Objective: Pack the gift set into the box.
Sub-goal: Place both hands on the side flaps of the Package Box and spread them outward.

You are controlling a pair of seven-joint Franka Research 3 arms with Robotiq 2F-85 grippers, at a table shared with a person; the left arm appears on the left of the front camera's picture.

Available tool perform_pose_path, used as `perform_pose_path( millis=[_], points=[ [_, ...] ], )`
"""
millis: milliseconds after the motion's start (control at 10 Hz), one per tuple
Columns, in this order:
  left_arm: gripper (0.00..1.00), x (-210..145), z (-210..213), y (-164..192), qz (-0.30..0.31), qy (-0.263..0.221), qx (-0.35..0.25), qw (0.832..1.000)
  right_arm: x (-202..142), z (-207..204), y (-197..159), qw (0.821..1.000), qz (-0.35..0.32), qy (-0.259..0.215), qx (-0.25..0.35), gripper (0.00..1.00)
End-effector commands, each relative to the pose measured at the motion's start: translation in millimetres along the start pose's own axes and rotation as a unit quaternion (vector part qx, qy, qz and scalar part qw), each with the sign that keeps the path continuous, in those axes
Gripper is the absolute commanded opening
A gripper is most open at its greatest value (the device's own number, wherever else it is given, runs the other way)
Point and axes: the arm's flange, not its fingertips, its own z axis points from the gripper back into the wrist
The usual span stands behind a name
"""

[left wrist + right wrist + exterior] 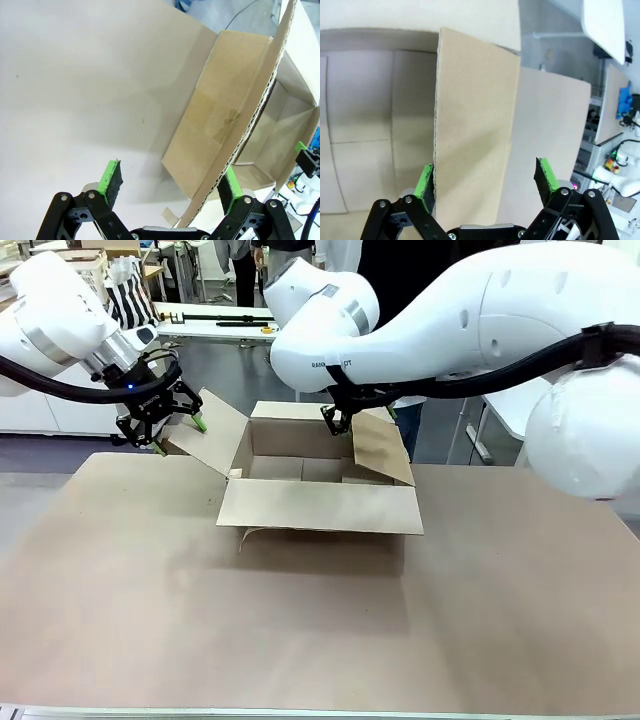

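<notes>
The box (pixel 318 506), a brown cardboard carton, stands open in the middle of the table with its four flaps spread. My left gripper (pixel 180 436) is open, its fingers straddling the raised left flap (pixel 215 105); the flap's corrugated edge runs close to one green pad (pixel 229 186). At the far right corner my right gripper (pixel 358 422) is open too, and the right flap (pixel 475 115) stands between its fingers, its edge against one pad (pixel 426 184). The inside of the box (pixel 360 125) looks bare. The gift set is out of view.
A brown paper-covered table (pixel 300 640) stretches wide in front of the box. My right arm (pixel 480 320) reaches over the far right side. A person in dark clothes (pixel 410 425) stands behind it. Shelves and a workbench (pixel 215 318) lie farther back.
</notes>
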Motion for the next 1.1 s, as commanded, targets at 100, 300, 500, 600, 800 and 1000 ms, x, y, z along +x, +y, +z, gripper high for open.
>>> perform_pose_path(
  millis=[100,300,500,600,800,1000],
  points=[
    [1.0,0,1,1,-0.003,-0.001,0.007,1.0,7,18,-13,1.0,0.001,-0.003,-0.027,1.0],
    [1.0,0,1,1,-0.003,-0.001,0.007,1.0,-1,28,-30,0.999,-0.012,-0.001,-0.033,1.0],
    [1.0,0,1,1,-0.003,-0.001,0.007,1.0,-9,35,-53,0.999,-0.029,0.006,-0.026,1.0],
    [1.0,0,1,1,-0.003,-0.001,0.007,1.0,-13,35,-64,0.999,-0.041,0.011,-0.02,1.0],
    [1.0,0,1,1,-0.003,-0.001,0.007,1.0,-25,31,-95,0.997,-0.071,0.017,0.007,1.0],
    [1.0,0,1,1,-0.003,-0.001,0.007,1.0,-36,11,-117,0.994,-0.098,0.036,0.038,1.0]
  ],
)
